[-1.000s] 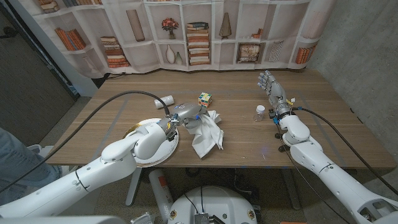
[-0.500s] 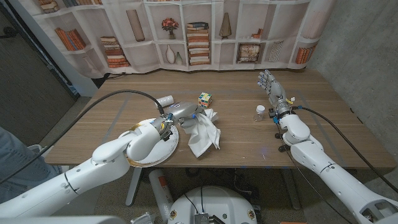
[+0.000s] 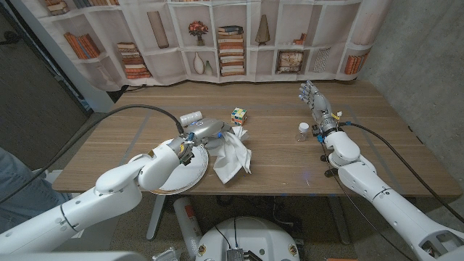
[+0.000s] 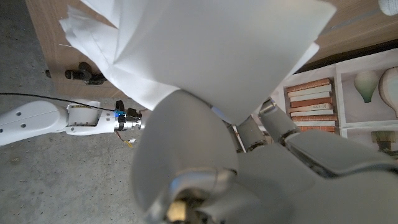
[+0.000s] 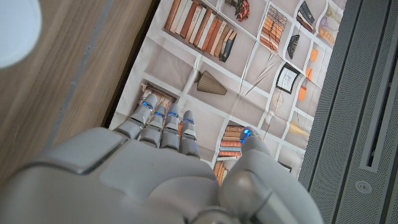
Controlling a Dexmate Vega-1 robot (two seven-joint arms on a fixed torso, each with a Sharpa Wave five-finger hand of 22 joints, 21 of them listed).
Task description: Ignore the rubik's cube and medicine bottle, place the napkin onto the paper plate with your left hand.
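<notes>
Wooden table (image 3: 290,156) underneath, the left hand (image 3: 205,132) gripped the napkin (image 3: 230,156), which trailed beside the paper plate (image 3: 190,176). Carrying step, I'd say; next, swing over and release. Right hand (image 3: 317,105) empty, fingers extended.

— Room over the plate (image 3: 168,183)?
— Partly covered by the left arm (image 3: 138,177); napkin (image 3: 230,156) hangs just beside the rim.
— In the way beyond?
— Cube (image 3: 238,115) near the napkin; bottle (image 3: 303,130) well apart, beside the right hand (image 3: 315,101).
</notes>
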